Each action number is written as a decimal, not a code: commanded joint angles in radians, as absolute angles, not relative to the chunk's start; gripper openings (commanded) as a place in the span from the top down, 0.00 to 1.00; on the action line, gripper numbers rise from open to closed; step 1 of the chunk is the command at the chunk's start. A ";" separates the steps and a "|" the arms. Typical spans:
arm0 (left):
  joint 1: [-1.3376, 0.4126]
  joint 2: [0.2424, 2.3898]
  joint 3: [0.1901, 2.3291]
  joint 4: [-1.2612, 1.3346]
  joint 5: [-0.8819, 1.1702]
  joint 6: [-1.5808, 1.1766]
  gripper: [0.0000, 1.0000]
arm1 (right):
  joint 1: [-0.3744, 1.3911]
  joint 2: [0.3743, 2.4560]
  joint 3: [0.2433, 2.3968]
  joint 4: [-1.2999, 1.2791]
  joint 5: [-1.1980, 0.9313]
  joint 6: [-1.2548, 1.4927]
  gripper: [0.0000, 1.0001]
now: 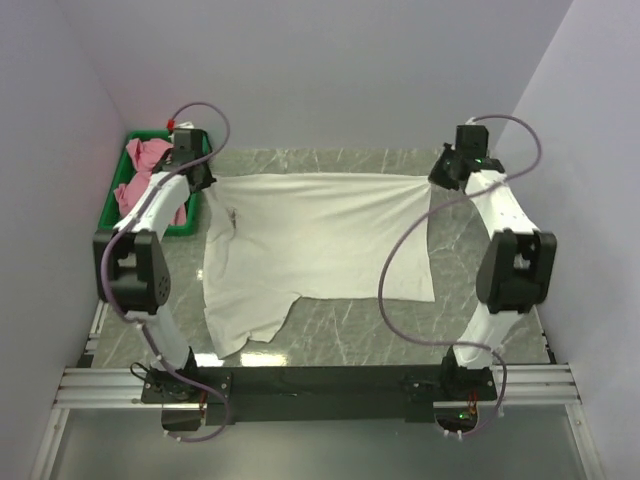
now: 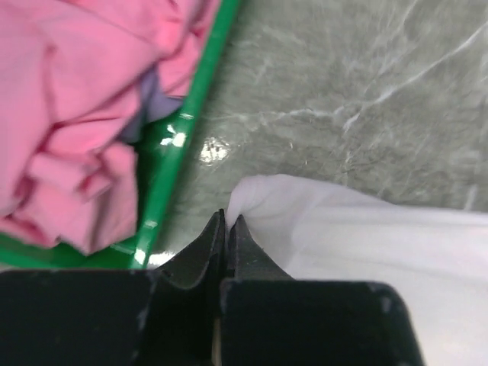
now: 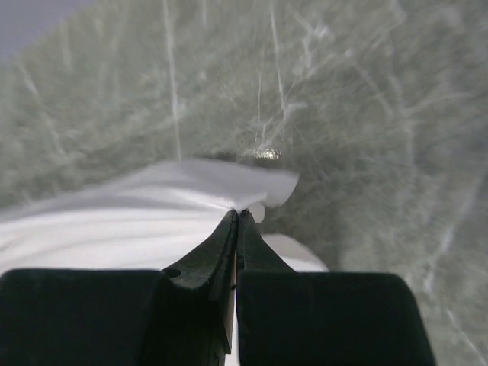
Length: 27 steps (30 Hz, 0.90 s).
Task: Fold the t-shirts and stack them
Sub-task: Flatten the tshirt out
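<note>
Corners of large white fabric t-shirt (image 1: 320, 240) sit clamped in closed left end effector (image 2: 229, 221) and right end effector (image 3: 238, 215). Far edge stretches taut, likely for folding.

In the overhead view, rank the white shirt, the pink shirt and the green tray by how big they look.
1. white t-shirt, spread out
2. green tray
3. pink t-shirt, bunched inside the tray

Soft, even overhead light, wrist views blurry (glare on green tray (image 2: 166, 183))
</note>
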<state>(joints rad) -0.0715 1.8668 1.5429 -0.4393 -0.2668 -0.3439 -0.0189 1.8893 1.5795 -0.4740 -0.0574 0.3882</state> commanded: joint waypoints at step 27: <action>-0.044 0.903 0.558 -0.483 -0.031 -0.812 0.99 | -0.051 1.054 0.646 -0.403 0.075 0.638 0.46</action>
<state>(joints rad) -0.0490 0.9028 0.5316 -0.5117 -0.0380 -0.8101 -0.0799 1.0718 0.5655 -0.4393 0.0174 0.6830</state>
